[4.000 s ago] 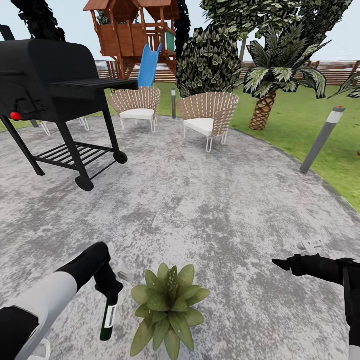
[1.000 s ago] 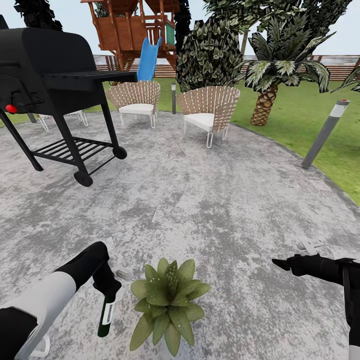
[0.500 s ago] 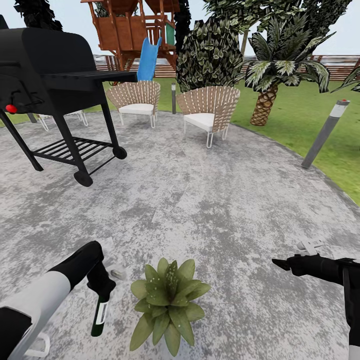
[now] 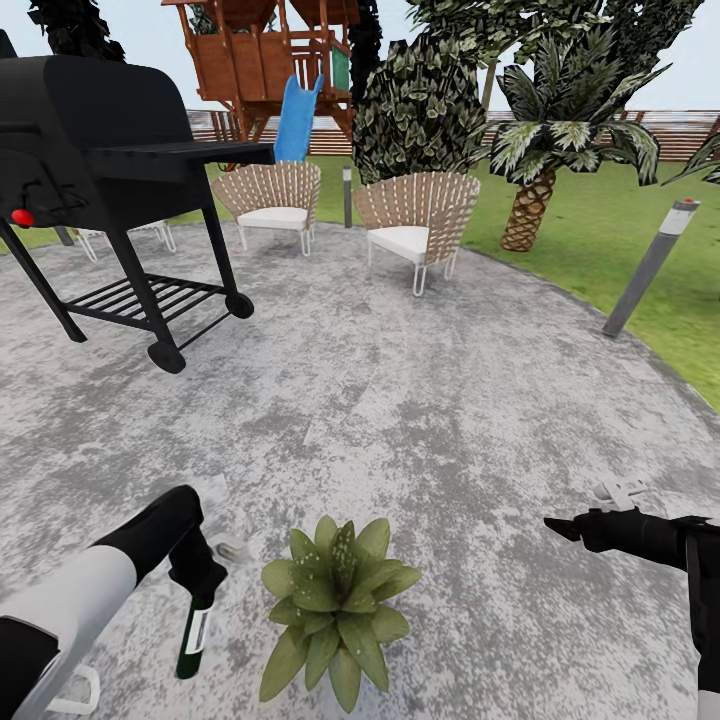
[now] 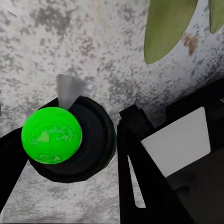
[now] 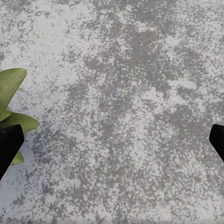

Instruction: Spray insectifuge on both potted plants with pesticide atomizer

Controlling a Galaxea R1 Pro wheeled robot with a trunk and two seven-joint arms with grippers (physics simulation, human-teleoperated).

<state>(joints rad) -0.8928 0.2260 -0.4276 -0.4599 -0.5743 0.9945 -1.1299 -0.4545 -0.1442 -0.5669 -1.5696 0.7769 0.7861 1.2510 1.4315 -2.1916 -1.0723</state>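
Over the last second the left fingers (image 4: 200,585), clamped on the atomizer (image 4: 193,640), have drawn it slightly away from the potted plant (image 4: 335,610), so spraying looks interrupted; the right fingers (image 4: 560,527) hang apart, well clear.

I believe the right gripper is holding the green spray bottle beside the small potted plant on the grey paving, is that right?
Not quite: the left gripper holds the green spray bottle, not the right one. The head view shows it hanging beside the small potted plant on the grey paving, while the right gripper is empty.
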